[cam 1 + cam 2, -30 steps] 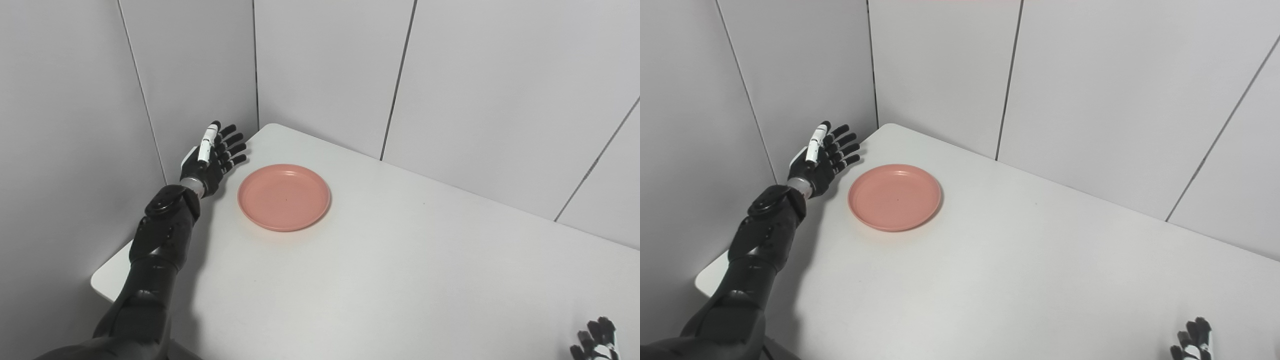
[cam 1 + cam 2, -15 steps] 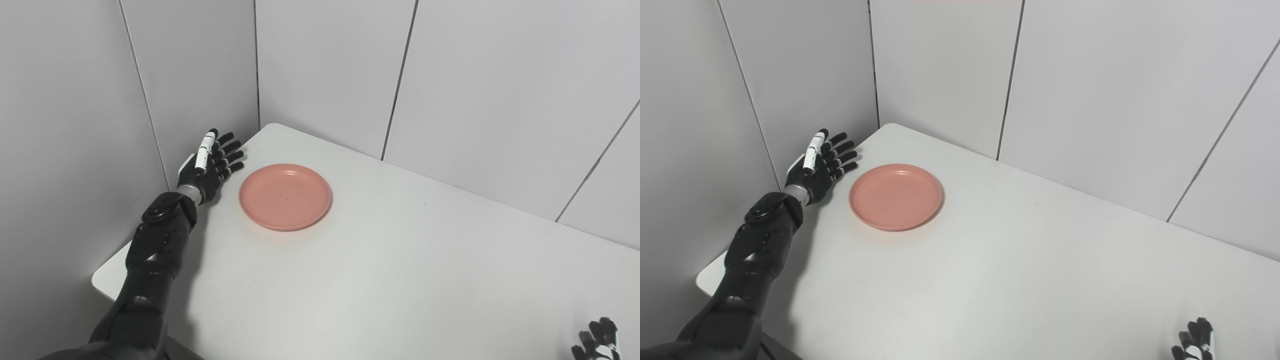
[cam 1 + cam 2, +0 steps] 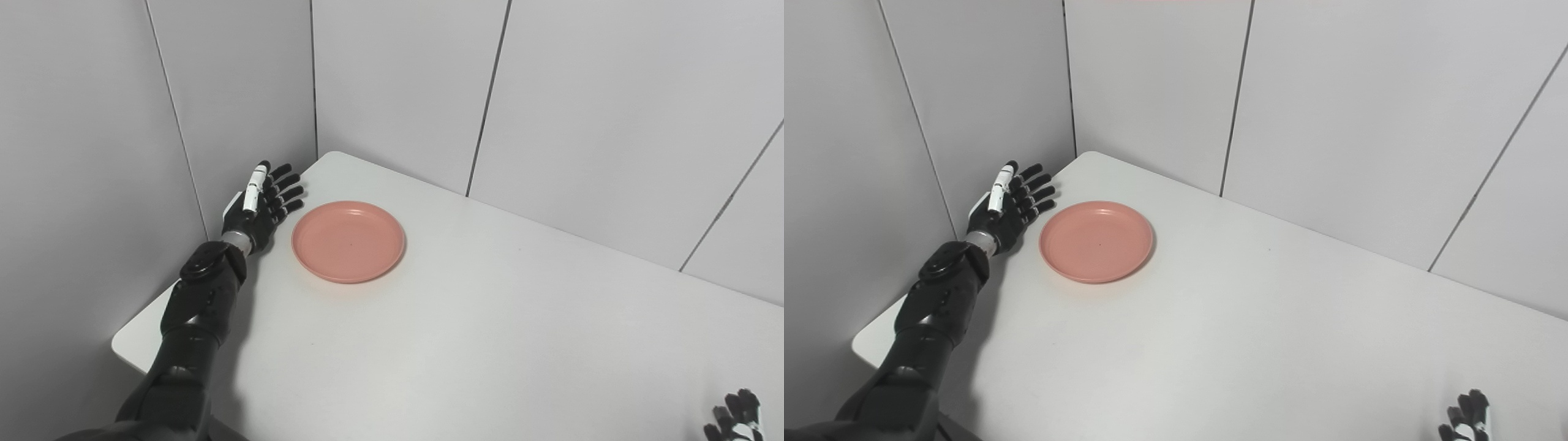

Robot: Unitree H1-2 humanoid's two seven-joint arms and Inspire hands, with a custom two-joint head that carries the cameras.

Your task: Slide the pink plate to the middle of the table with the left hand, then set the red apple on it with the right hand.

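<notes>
Your left hand (image 3: 260,205) is open, fingers spread, near the table's (image 3: 490,343) far left corner, just beside the pink plate (image 3: 348,241) but not touching it. Since half a second ago it has edged a little closer to the plate's rim; a second ago it sat slightly higher. The plate hasn't moved. Your right hand (image 3: 735,418) shows only fingertips at the near right edge, so you cannot tell its state.
</notes>
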